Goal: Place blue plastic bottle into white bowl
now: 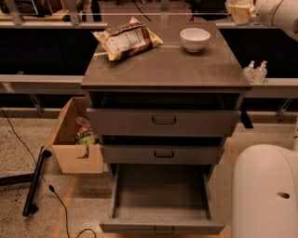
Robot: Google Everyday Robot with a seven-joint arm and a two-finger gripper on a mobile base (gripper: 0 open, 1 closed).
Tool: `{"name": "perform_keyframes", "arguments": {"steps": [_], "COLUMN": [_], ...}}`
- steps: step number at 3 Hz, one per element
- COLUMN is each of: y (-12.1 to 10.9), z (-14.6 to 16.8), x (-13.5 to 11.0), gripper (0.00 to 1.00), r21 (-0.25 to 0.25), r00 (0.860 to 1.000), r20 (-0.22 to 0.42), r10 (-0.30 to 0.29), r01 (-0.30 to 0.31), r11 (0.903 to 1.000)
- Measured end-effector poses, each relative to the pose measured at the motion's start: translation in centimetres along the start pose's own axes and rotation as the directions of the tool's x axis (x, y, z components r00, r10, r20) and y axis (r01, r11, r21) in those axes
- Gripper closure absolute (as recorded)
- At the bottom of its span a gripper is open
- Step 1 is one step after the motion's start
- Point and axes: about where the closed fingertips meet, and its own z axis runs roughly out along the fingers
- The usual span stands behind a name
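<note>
The white bowl [194, 38] stands on the back right of the grey drawer cabinet's top [167, 65]. My gripper [246, 11] is at the top right edge of the view, at the end of the white arm [275, 12]. It holds the blue plastic bottle [238, 11], a pale object with a light label, in the air. The bottle is to the right of the bowl, higher than it, and past the cabinet's right edge. Its top is cut off by the view's edge.
A brown snack bag [126, 40] lies on the cabinet top at back left. Two small clear pump bottles [255, 71] stand on the rail at right. The bottom drawer [160, 197] is pulled out. A cardboard box [74, 137] sits on the floor at left. The robot's white base [265, 190] is at lower right.
</note>
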Motion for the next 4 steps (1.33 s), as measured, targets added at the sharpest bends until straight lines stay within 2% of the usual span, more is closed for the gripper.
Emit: {"name": "perform_keyframes", "arguments": {"steps": [1, 2, 3, 4], "y": [-1.4, -2.6, -1.7, 0.1], "z": [1.3, 3.3, 6.0, 8.8], "x": [-0.5, -1.5, -2.8, -4.7], "gripper": [1.00, 1.00, 1.00, 1.00], "r21": [0.078, 0.158, 0.183, 0.208], "r00": [0.993, 0.960, 0.921, 0.878], "r20": [0.014, 0.055, 0.090, 0.136], "r10": [0.120, 0.275, 0.380, 0.460], "r01": [-0.121, -0.281, -0.390, -0.479], "r11": [0.9896, 0.9467, 0.9022, 0.8530]}}
